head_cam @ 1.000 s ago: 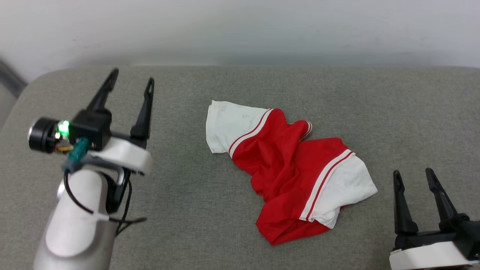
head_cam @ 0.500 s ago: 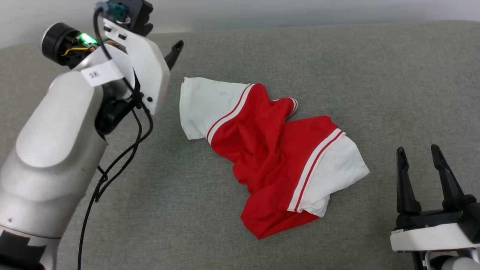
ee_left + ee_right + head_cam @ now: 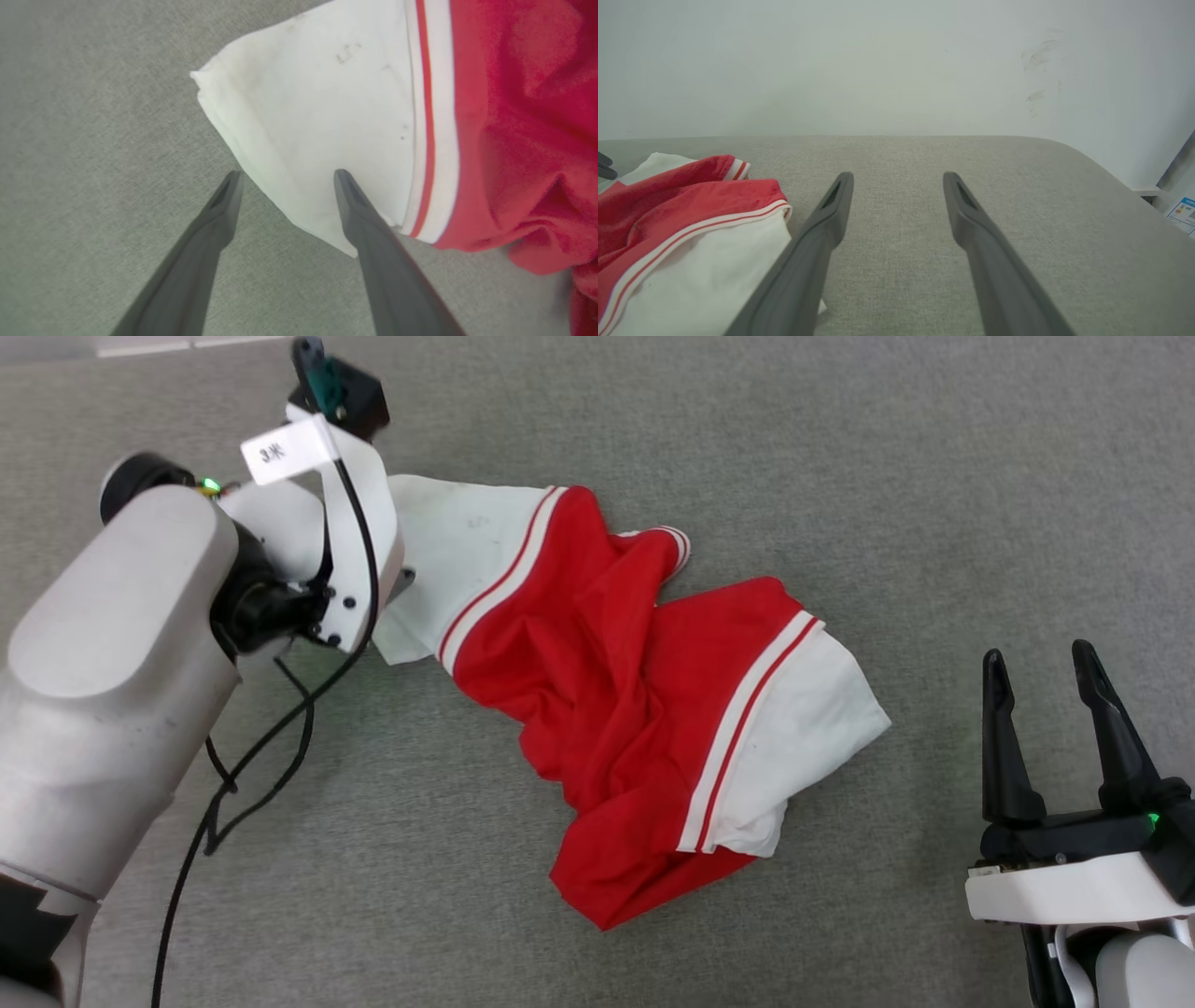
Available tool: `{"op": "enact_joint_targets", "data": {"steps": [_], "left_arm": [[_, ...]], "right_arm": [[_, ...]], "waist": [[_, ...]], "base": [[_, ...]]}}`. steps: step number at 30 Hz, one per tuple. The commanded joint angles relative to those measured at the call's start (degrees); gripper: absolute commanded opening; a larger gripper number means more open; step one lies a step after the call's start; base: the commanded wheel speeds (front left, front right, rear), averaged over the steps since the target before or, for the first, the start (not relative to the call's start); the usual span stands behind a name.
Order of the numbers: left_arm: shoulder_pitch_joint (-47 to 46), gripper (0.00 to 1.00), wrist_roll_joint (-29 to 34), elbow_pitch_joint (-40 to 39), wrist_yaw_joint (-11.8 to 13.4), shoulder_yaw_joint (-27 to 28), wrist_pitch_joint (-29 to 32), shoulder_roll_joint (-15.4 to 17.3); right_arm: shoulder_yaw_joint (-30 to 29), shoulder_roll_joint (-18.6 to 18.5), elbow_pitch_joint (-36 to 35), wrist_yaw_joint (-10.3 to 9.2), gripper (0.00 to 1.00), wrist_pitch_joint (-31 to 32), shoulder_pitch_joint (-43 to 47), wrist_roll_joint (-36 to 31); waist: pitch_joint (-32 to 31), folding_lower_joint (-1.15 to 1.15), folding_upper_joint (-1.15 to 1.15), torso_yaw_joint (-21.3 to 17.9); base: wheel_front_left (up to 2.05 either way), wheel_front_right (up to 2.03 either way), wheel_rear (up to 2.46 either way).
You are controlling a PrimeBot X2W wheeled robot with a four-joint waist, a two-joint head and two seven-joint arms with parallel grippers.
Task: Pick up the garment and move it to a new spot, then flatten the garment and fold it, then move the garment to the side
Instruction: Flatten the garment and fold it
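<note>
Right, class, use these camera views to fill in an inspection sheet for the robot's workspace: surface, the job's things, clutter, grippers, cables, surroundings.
Surface: grey woven surface, lightly padded by its look, with a rounded far corner in the right wrist view.
Job's things: garment, red with white striped-trim sleeves, lies crumpled and unfolded.
Clutter: nothing seen.
Grippers: left gripper open, straddling the edge of a white sleeve, one finger over cloth, one over bare surface; contact unclear. right gripper open, apart from the garment, to its right.
Cables: black cable hangs looped from the left arm.
Surroundings: white wall behind, with scuff marks.
</note>
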Motion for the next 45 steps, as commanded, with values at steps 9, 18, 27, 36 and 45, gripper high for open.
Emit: {"op": "enact_joint_targets", "data": {"steps": [9, 18, 27, 36, 45], "left_arm": [[2.11, 1.00, -4.87, 4.69, 0.05, -8.43, 2.77, 0.87], [-1.49, 0.00, -7.34, 4.61, 0.06, -13.73, -0.83, 2.30], [-4.08, 0.00, -7.79, -2.20, 0.06, -17.61, -10.81, 6.55], [2.76, 0.00, -8.03, -13.03, 0.41, -21.34, -15.30, 14.40], [17.05, 0.00, -11.55, -20.25, 4.19, -24.13, -18.14, 18.74]], "right_arm": [[0.28, 0.13, 0.02, -0.03, 1.00, -0.14, -1.57, 0.28], [0.17, 0.12, 0.43, -0.04, 1.00, -0.14, -1.52, -0.35], [-0.52, 0.13, 0.90, -0.04, 1.00, -0.14, 1.07, -0.40], [-1.17, 0.12, 1.54, -0.04, 1.00, -0.14, 3.66, -0.58], [-1.77, 0.11, 2.45, -0.04, 1.00, -0.14, 4.95, -1.07]], "waist": [[2.31, -0.01, 0.00, -2.16], [1.30, -0.01, 0.00, -0.63], [-2.99, -0.01, 0.00, 2.64], [-7.52, -0.01, 0.00, 6.99], [-9.84, -0.01, 0.00, 8.22]], "base": [[0.00, 0.00, 0.00], [0.00, 0.00, 0.00], [0.00, 0.00, 0.00], [0.00, 0.00, 0.00], [0.00, 0.00, 0.00]]}}
